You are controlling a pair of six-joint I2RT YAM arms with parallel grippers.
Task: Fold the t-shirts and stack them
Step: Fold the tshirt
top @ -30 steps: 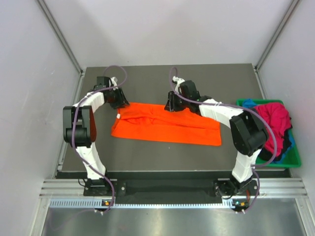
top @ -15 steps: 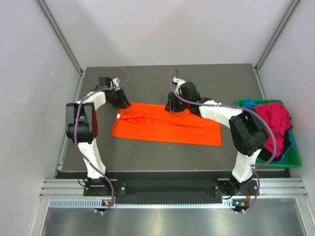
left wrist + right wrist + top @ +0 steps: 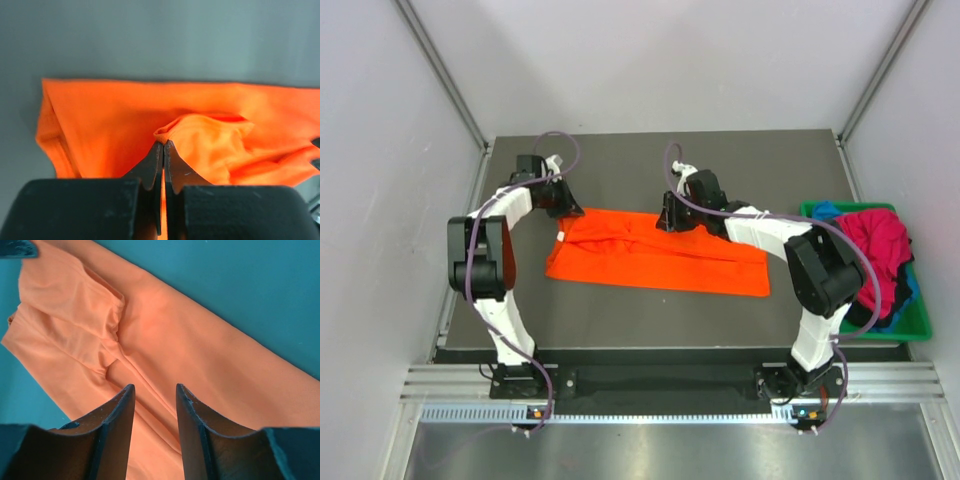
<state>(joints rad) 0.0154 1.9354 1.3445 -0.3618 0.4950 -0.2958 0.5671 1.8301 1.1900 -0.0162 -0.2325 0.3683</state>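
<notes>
Top external: found orange t-shirt (image 3: 655, 262) spread as a long band on desk (image 3: 720, 165). Logged left fingers (image 3: 151, 170) clenched on a puckered fold of it, right fingers (image 3: 116, 415) parted over the cloth, grasping nothing. Judged cloth light, limp, wrinkle-prone; best pinched at an edge, through both layers.

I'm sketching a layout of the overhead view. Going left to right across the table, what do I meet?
left gripper, pinching a fold near the shirt's left far corner → orange t-shirt → green bin, holding the magenta-red t-shirt
</notes>
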